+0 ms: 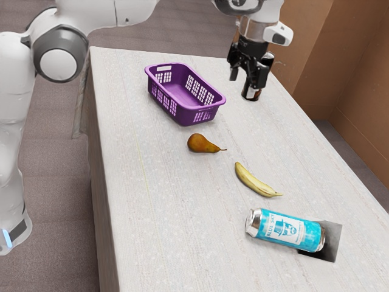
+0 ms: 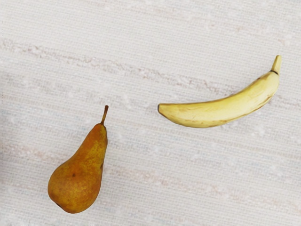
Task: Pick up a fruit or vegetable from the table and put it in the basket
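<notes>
Pincer (image 1: 248, 81) stands spread and empty, raised over the worktop (image 1: 158, 213); pear (image 2: 77, 179) looks firm, fairly light, smooth enough to roll, best taken across its plump body; banana (image 2: 221, 110) is probably softer, easily bruised, best pinched lightly across mid-length; both fruits lie below the pincer, apart from each other; pear rests near the basket (image 1: 186, 117), banana farther out, between pear and can (image 1: 289, 231).

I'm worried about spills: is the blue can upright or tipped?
Tipped: the can lies on its side, silver end facing the exterior view's left.
</notes>
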You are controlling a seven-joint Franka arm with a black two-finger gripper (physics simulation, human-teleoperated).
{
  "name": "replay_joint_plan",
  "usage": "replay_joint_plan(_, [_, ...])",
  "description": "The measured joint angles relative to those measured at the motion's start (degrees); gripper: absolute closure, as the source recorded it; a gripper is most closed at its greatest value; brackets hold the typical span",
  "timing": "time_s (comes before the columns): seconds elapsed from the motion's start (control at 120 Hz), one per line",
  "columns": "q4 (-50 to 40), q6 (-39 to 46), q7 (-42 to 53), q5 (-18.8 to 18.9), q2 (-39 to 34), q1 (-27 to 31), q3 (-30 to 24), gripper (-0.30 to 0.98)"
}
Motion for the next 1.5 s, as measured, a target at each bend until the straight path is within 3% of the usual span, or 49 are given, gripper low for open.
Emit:
replay_joint_plan(0.083, [0.1, -1.4, 0.1, 1.5, 0.0, 0.0, 0.0, 0.00])
replay_joint_plan(0.183, [0.4, -3.7, 0.2, 8.7, 0.1, -2.0, -1.5, 0.00])
replay_joint_plan(0.267, [0.6, -5.0, 1.8, 11.8, -0.2, -2.4, -1.9, 0.00])
replay_joint_plan(0.408, [0.3, -7.3, 7.8, 5.5, -0.1, 2.0, -1.8, 0.00])
replay_joint_plan(0.55, [-6.6, -4.5, 17.7, 0.2, 1.9, 0.7, -2.4, 0.00])
replay_joint_plan(0.683, [-10.4, 0.2, 27.8, 0.2, 3.3, -2.2, -2.7, 0.00])
replay_joint_plan(0.942, [-17.2, 7.6, 46.3, 5.7, 2.9, -3.0, -2.4, 0.00])
replay_joint_plan(1.258, [-18.2, 16.2, 58.2, -5.7, 3.4, -2.3, -2.2, 0.00])
replay_joint_plan(1.5, [-18.4, 20.1, 63.1, -8.6, 6.6, -2.3, -0.9, 0.00])
